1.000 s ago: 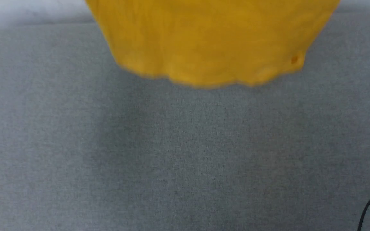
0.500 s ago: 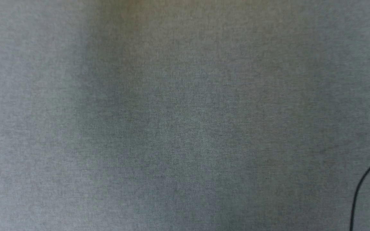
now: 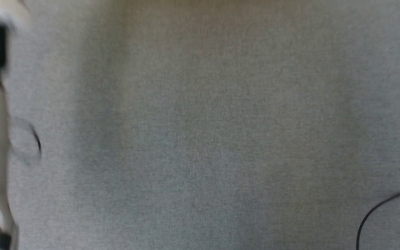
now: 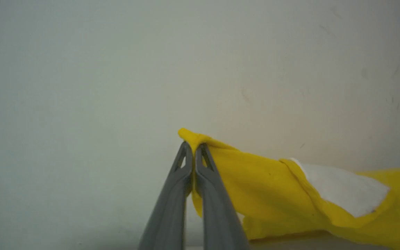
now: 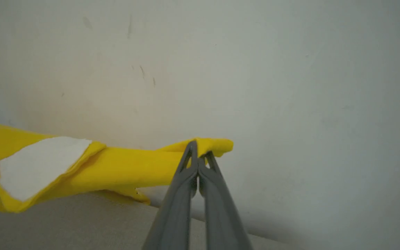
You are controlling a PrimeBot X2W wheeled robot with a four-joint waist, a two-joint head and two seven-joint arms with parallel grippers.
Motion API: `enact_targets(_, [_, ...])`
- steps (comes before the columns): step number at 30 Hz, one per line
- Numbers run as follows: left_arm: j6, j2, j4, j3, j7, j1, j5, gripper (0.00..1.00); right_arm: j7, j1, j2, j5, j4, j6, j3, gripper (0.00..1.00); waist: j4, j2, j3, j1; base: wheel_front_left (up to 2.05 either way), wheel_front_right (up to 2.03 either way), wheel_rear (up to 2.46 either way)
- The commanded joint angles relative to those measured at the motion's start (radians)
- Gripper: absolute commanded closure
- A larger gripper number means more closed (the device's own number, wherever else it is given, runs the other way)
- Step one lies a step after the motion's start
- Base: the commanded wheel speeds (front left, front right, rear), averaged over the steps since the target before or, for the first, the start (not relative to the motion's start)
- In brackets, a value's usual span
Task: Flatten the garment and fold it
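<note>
The left gripper (image 4: 193, 147) and right gripper (image 5: 197, 149) each clamped the garment (image 4: 255, 184), its long axis stretched nine-to-three o'clock between them.

garment (image 4: 255, 187): one
white patch (image 4: 339, 189): one in each wrist view
left gripper (image 4: 193, 147): two fingers (image 4: 170, 208)
right gripper (image 5: 197, 147): two fingers
cable (image 3: 373, 211): two
tabletop (image 3: 200, 139): one

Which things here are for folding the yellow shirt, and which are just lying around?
For the job:
- garment
- left end effector, shut on one corner of it
- right end effector, shut on another corner
- grey cloth surface

Just lying about:
- black cables
- pale wall
</note>
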State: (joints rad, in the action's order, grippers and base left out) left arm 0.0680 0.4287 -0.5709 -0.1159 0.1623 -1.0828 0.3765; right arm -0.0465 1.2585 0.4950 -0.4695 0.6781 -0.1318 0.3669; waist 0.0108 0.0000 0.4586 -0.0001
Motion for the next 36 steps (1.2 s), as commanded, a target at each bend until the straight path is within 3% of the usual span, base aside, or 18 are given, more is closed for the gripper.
enact_targets(1, [0.007,0.01,-0.005,-0.007,-0.007,0.112,0.003,1.0,-0.01,-0.109,0.007,-0.027,-0.017,0.001,0.023,1.0,-0.01,0.0,-0.12,0.0001,0.0,0.0,0.0])
enact_targets(10, [0.009,0.099,0.062,-0.012,-0.127,0.525,0.029,1.0,-0.126,-0.502,0.106,-0.098,-0.136,0.001,0.068,1.0,-0.025,0.0,-0.319,0.0001,0.0,0.0,0.0])
enact_targets(15, [0.005,0.155,0.17,-0.012,-0.23,0.711,0.046,1.0,-0.235,-0.684,0.161,-0.146,-0.233,0.001,0.027,1.0,-0.028,0.0,-0.399,0.0001,0.0,0.0,0.0])
enact_targets(23, [-0.007,0.194,0.371,-0.025,-0.395,0.959,0.096,1.0,-0.424,-0.963,0.215,-0.187,-0.391,0.001,-0.091,1.0,-0.026,0.0,-0.47,0.0001,0.0,0.0,0.0])
enact_targets(29, [-0.037,0.204,0.526,-0.019,-0.508,1.148,0.16,1.0,-0.626,-1.212,0.204,-0.199,-0.553,0.001,-0.261,1.0,-0.021,0.0,-0.492,0.0001,0.0,0.0,0.0])
enact_targets(33, [-0.054,0.202,0.627,-0.039,-0.625,1.254,0.214,1.0,-0.78,-1.375,0.178,-0.147,-0.662,0.001,-0.385,1.0,-0.011,0.0,-0.487,0.0001,0.0,0.0,0.0])
enact_targets(36, [-0.068,0.203,0.686,-0.063,-0.696,1.307,0.233,1.0,-0.881,-1.473,0.125,-0.109,-0.732,0.001,-0.457,1.0,-0.003,0.0,-0.472,0.0001,0.0,0.0,0.0])
